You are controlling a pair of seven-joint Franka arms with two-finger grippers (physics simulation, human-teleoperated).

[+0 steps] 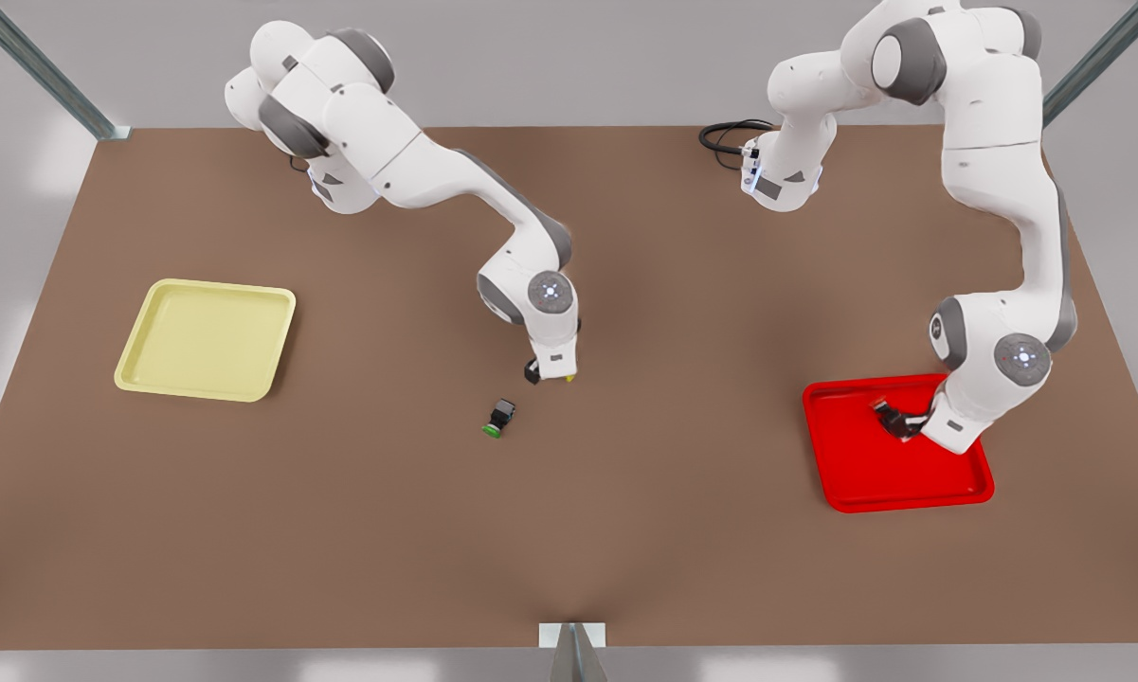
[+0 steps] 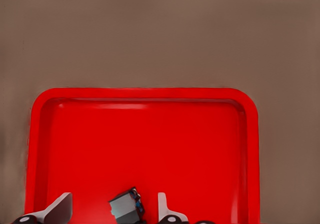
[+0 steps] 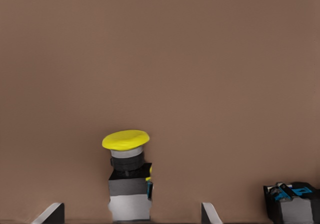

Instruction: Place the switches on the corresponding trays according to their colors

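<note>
Brown worktop (image 1: 625, 530), two Franka arms. Left tool (image 2: 112, 211) is low over the red tray (image 2: 150, 144), fingers (image 2: 60, 209) spread, a dark grey switch (image 2: 126, 207) between them inside the tray, cap colour not visible, contact unclear. Right tool (image 3: 132, 214) released, fingers apart astride the yellow-capped switch (image 3: 127, 176) on the worktop, not clamped. Green-capped switch (image 1: 500, 418) lies just beside that tool. Pale yellow tray (image 1: 207, 339) sits well apart from it.
</note>
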